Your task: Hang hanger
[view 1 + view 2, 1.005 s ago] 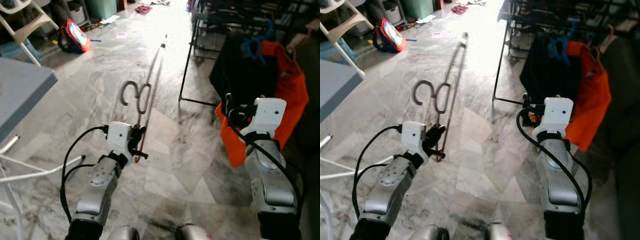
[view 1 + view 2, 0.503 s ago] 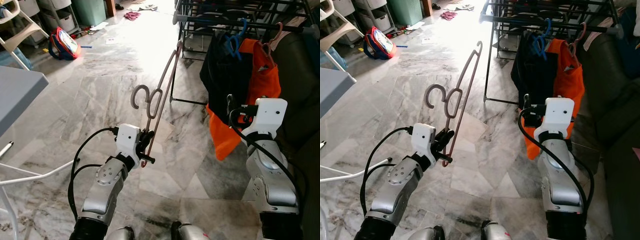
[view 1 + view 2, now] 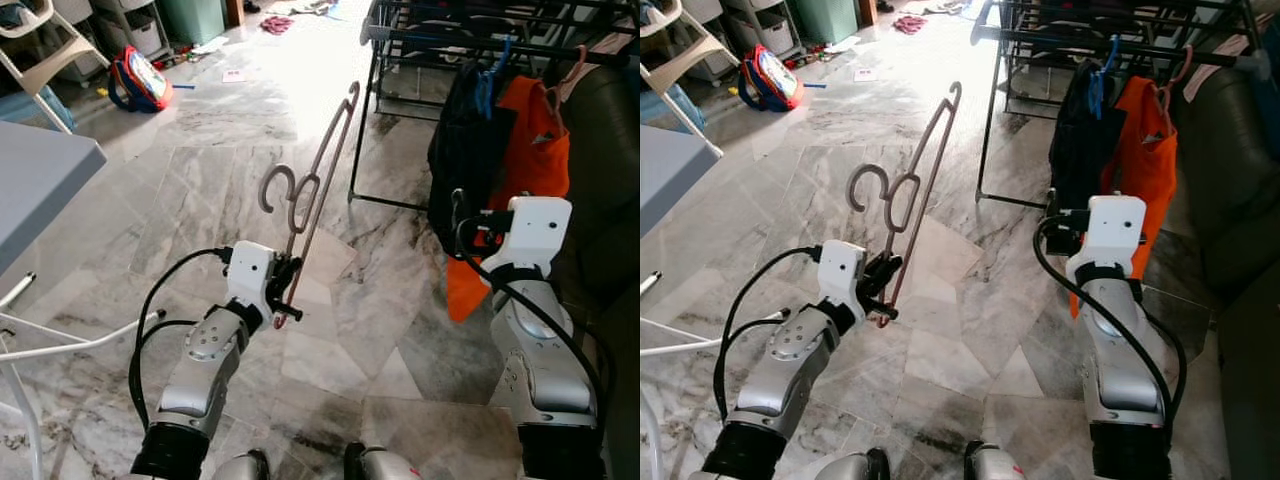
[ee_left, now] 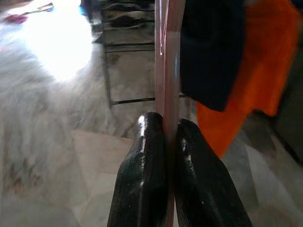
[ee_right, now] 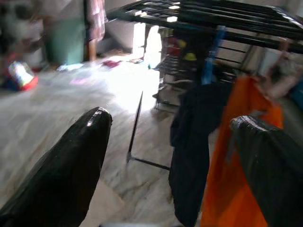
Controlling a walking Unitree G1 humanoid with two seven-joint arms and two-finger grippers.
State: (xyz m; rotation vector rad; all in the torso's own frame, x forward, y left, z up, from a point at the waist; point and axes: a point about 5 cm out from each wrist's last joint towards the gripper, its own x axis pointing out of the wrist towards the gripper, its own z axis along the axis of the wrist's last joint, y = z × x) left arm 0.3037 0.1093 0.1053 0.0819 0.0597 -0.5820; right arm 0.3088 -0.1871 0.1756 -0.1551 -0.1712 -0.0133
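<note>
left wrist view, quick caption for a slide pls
Left end effector pinching a thin pinkish-brown plastic hanger, facing a black drying rack with dark and orange garments.

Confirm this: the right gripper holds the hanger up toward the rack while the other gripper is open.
Wrong arm. The left gripper holds the hanger, fingers shut on it in the left wrist view; the right gripper is open. It does point toward the rack.

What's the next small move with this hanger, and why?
Probably turn the left end effector rightward so the right gripper can take the hanger's other end. The left one is shut on the hanger, whose hook hangs over bare floor, short of the rack's bars.
</note>
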